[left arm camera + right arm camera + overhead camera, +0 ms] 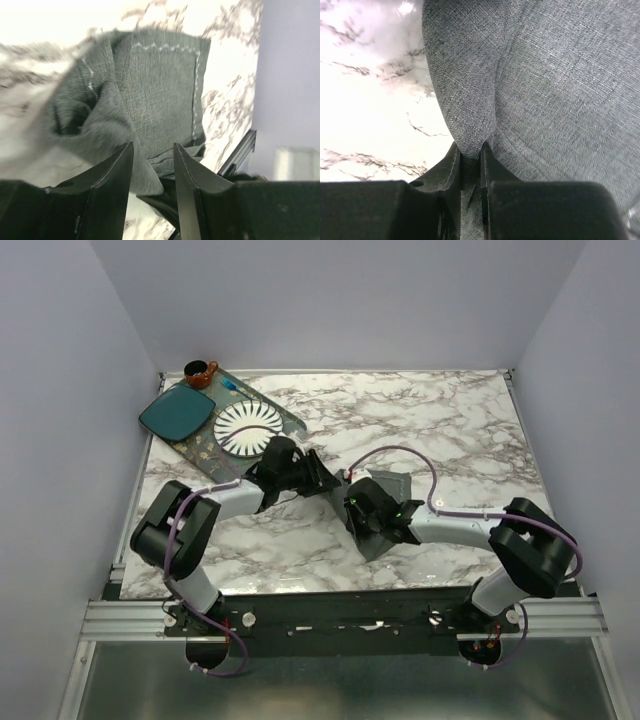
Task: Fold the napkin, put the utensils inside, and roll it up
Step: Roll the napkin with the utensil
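Observation:
The dark grey napkin lies bunched at the middle of the marble table, between the two arms. In the right wrist view my right gripper is shut on a fold of the napkin, the cloth pinched tight between the jaws. My left gripper stands open just short of the napkin. A loose flap hangs into the gap beside its left finger, and the jaws are not closed on it. From above, the left gripper and right gripper are close together at the cloth's left edge. A blue utensil is on the tray at the back left.
A tray at the back left carries a white ribbed plate, a teal square plate and a brown cup. Purple cables loop over the right arm. White walls close in the table on three sides.

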Motion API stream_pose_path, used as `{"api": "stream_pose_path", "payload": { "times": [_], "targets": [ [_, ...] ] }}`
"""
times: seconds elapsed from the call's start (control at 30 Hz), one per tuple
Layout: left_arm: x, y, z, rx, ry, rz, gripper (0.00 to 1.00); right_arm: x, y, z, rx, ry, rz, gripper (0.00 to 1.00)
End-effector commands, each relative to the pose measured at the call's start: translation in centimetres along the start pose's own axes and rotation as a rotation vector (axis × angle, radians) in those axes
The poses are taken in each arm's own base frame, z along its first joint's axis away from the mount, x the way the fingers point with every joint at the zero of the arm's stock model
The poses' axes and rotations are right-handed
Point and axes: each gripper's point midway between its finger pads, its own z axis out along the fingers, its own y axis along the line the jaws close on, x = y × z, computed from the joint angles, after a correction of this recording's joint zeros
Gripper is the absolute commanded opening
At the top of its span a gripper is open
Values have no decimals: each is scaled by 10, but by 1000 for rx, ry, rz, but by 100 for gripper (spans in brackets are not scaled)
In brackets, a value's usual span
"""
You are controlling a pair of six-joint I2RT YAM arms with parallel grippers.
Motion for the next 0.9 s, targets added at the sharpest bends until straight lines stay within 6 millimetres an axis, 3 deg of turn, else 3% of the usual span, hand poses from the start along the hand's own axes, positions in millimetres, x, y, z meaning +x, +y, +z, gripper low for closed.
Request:
{"api": "stream_pose_path", "payload": {
  "times": [0.0, 0.07, 0.1, 0.17, 0.2, 0.4, 0.53, 0.6, 0.73, 0.83, 0.87],
  "targets": [
    [-24, -20, -25, -18, -43, 69, 49, 46, -2, 1, -202, 159, 96, 7],
    [-27, -32, -33, 10, -56, 83, 49, 42, -10, 2, -237, 165, 145, 7],
    [-26, -34, -35, 17, -54, 86, 49, 42, 0, -2, -331, 186, 163, 7],
    [-27, -38, -38, 26, -64, 99, 49, 43, -5, -3, -402, 219, 226, 7],
    [-25, -39, -38, 33, -61, 106, 49, 40, 4, -6, -504, 229, 248, 7],
    [3, -41, -16, 98, -1, 65, 47, 45, -2, -15, -740, 313, 486, 10],
    [21, -32, 8, 108, 53, 22, 45, 49, -3, -7, -752, 400, 567, 13],
    [19, -31, 15, 116, 46, 20, 44, 48, -5, -4, -734, 399, 572, 14],
    [19, -10, 27, 59, 43, 27, 44, 55, -8, -3, -714, 418, 580, 14],
    [22, 5, 33, 11, 50, 24, 43, 56, -12, -1, -682, 415, 585, 18],
    [25, 10, 34, 0, 54, 21, 43, 55, -12, -2, -673, 413, 580, 23]
  ]
}}
